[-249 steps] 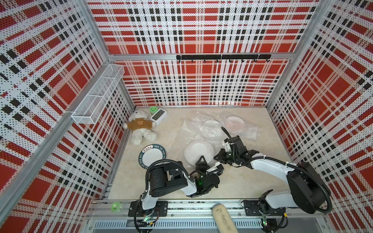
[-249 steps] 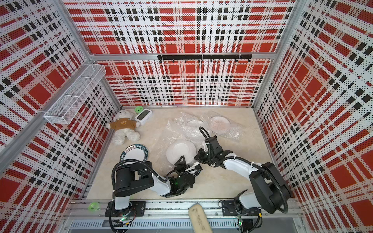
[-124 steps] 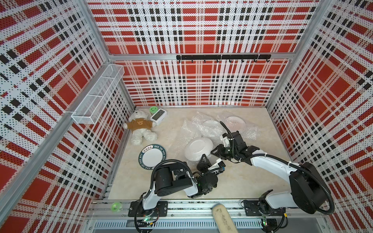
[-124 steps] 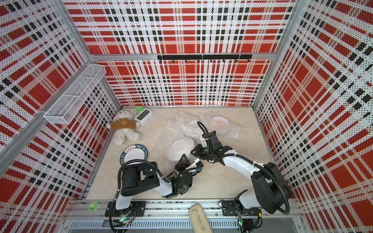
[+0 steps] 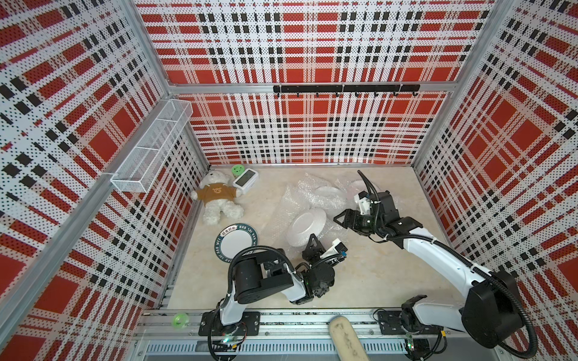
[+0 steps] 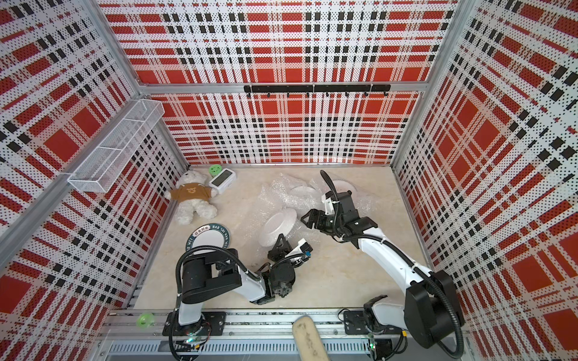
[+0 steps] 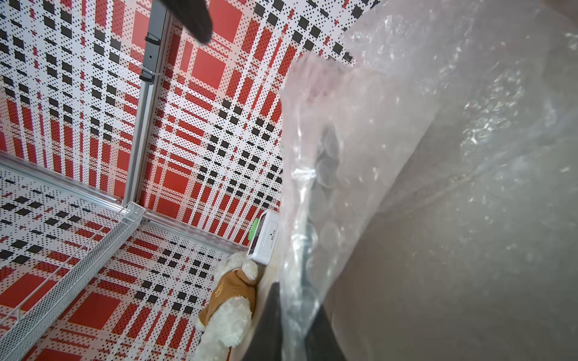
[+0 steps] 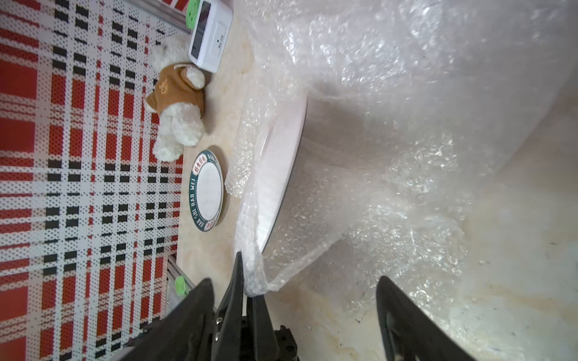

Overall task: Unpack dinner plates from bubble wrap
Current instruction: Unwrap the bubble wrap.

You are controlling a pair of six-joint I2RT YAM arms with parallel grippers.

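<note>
The left arm (image 5: 281,283) lies low over the desk (image 5: 375,281) with its wrist turned up. The left gripper (image 5: 311,240) is pinched narrow on the bubble wrap (image 8: 375,203) at the lower rim of a tilted white plate (image 5: 305,226) at the desk's middle. The right arm (image 5: 438,253) stretches in from the front edge. The right gripper (image 5: 339,218) is spread wide, just beside the plate.

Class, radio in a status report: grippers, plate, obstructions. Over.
Left gripper shut on bubble wrap at the tilted plate rim. Right gripper open beside it, holding nothing. Plate partly wrapped. Lettered plate lies flat nearby.
</note>
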